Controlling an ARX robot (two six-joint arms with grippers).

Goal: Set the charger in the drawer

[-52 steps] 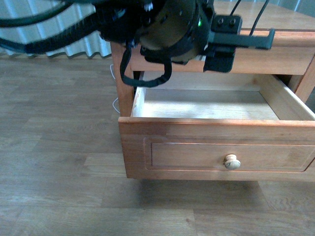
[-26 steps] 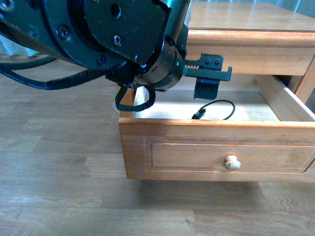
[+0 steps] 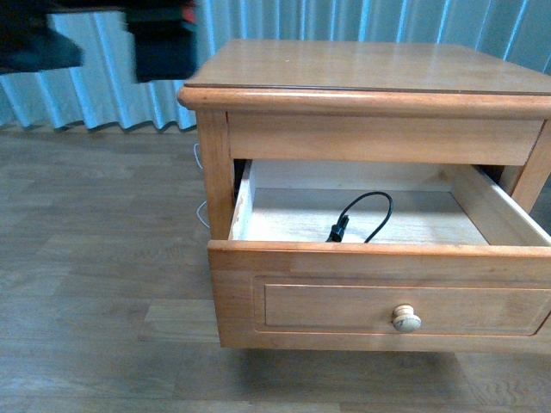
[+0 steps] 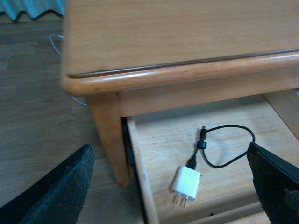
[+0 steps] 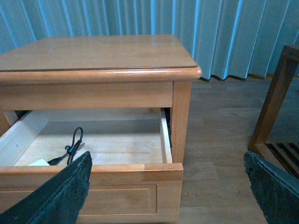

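The drawer point(image 3: 387, 301) of the honey-brown nightstand stands pulled open, with its round pale knob point(image 3: 406, 319) facing me. The charger point(image 4: 186, 185), a white plug block, lies on the pale drawer floor near the front left corner. Its black cable point(image 4: 229, 149) curls in a loop beside it. The cable also shows in the front view point(image 3: 362, 215) and in the right wrist view point(image 5: 74, 142). My left gripper point(image 4: 169, 145) is open and empty, high above the drawer's left end. My left arm point(image 3: 164, 39) is a dark blur at the upper left. My right gripper point(image 5: 168, 154) is open and empty, off the drawer's right front corner.
The nightstand top point(image 3: 362, 64) overhangs the back of the drawer. A blue curtain point(image 3: 103, 77) hangs behind. A thin white cable point(image 3: 200, 185) lies on the wood floor by the nightstand's left leg. A wooden frame point(image 5: 275, 102) stands to the right of the nightstand.
My left arm has pulled up and away to the left, out of the drawer. The charger stays lying in the drawer, let go.
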